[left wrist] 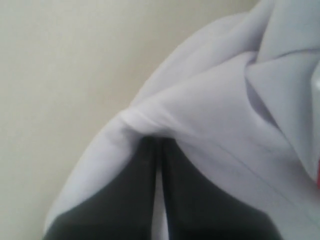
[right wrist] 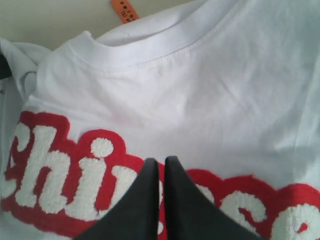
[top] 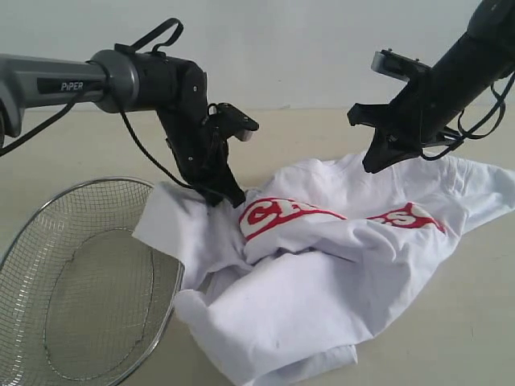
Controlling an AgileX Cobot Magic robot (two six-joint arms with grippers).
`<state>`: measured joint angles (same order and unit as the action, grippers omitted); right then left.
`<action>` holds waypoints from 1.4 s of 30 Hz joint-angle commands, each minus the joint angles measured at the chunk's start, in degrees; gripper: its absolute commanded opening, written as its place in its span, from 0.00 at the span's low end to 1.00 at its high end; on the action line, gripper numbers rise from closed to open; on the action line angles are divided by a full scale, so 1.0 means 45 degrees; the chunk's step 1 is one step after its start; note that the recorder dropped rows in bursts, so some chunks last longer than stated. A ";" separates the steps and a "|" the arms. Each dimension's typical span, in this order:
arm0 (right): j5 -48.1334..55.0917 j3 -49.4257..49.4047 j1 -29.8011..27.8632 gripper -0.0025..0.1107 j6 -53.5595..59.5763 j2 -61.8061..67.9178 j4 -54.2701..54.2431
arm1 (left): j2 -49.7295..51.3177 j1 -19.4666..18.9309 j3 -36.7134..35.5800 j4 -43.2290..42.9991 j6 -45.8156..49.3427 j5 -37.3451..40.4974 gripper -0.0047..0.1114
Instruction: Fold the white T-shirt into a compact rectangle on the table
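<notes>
Nearest the lens, at 7 o'clock in the exterior view, sits a round wire-mesh basket [top: 105,310], tipped so that its open side faces the camera. Its rim on the 3 o'clock side meets the edge of the white T-shirt [top: 322,273], which lies crumpled on the pale counter [top: 471,330] from the middle of the view out toward 3 and 5 o'clock. The shirt is chest-up, and its red banner [top: 273,215] with white lettering runs across the folds near the centre.

From 9 o'clock the left arm [top: 153,80] reaches down to the shirt's 10 o'clock corner. The left jaws are clenched on a fold of the cloth there; in the left wrist view the two dark fingers [left wrist: 130,190] meet under a bunched ridge of white fabric [left wrist: 210,125], with bare counter [left wrist: 60,100] beside it.

From 2 o'clock the right arm [top: 451,80] angles down over the shirt's far edge, at about 1 o'clock. The right jaws are pressed together with nothing between them. In the right wrist view their fingers [right wrist: 135,200] point at the banner [right wrist: 215,179], below the collar [right wrist: 150,45] and the orange neck tag [right wrist: 124,10]. Whether the tips touch the cloth I cannot tell.
</notes>
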<state>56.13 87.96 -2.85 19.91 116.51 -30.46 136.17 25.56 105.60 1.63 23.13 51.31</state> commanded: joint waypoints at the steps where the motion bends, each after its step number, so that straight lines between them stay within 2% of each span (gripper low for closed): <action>1: -0.0012 -0.0003 0.0005 0.02 0.0028 -0.0111 -0.0052 | 0.0538 -0.0105 0.0213 -0.1016 -0.0832 -0.0424 0.08; 7: -0.0530 -0.0003 0.0005 0.02 -0.0905 -0.0111 0.1220 | 0.1229 -0.0370 0.1684 -0.1178 -0.1172 0.0565 0.08; 14: -0.0828 -0.0003 -0.0017 0.02 -0.1451 -0.0111 0.2199 | 0.1463 -0.0883 0.2878 -0.1178 -0.1193 0.0682 0.08; 19: -0.0979 -0.0003 -0.0017 0.02 -0.1485 -0.0111 0.2199 | 0.1499 -0.1267 0.3213 -0.1202 -0.1148 0.0682 0.08; 28: -0.1431 -0.0003 -0.0017 0.02 -0.1835 -0.0111 0.2756 | 0.1938 -0.1432 0.3266 -0.1317 -0.1003 0.0498 0.08; 34: -0.1716 -0.0003 -0.0904 0.02 -0.2737 -0.0005 0.3288 | 0.2365 -0.1479 0.4041 -0.1380 -0.1003 0.0683 0.08; 42: -0.1377 -0.0003 -0.1749 0.02 -0.2736 0.0446 0.3553 | 0.3033 -0.1869 0.5320 -0.1510 -0.1003 0.1161 0.08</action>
<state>49.62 87.96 -9.84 7.67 117.92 -15.19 147.99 18.44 128.57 -3.61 18.76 55.65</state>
